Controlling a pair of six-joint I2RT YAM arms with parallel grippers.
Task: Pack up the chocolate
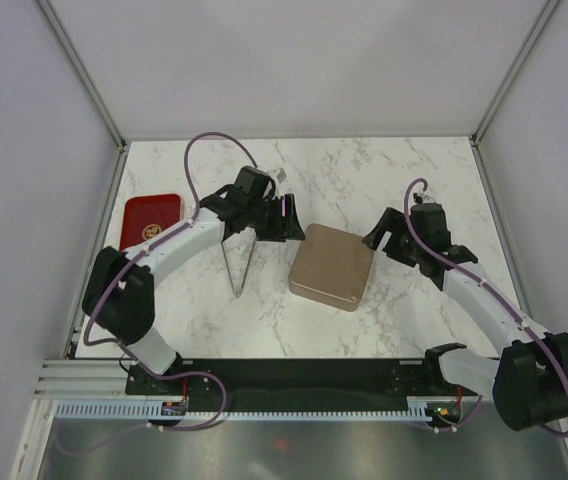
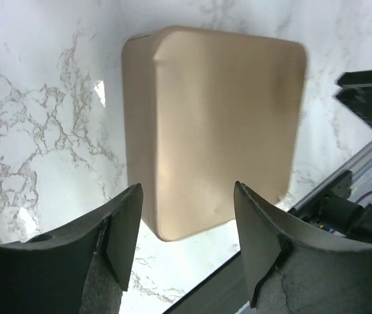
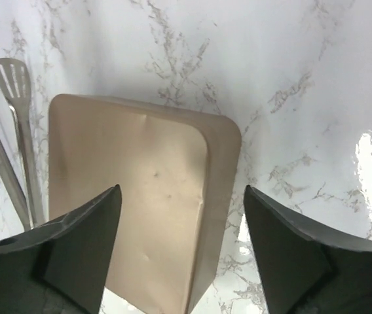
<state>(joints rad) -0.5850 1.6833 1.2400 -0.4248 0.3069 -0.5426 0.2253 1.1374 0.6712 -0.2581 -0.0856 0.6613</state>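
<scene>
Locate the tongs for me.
Top view: the tongs lie on the marble table, left of centre, between the red tray and the closed tan box.

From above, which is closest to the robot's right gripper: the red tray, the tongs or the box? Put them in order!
1. Box, right beside the right gripper.
2. Tongs, left of the box.
3. Red tray, far left.

- Chocolate: no piece in sight from any view.
- Only a square tan box [image 1: 331, 266] with rounded corners, lid on, flat on the marble surface [image 1: 384, 180]; inside hidden by the lid.
</scene>
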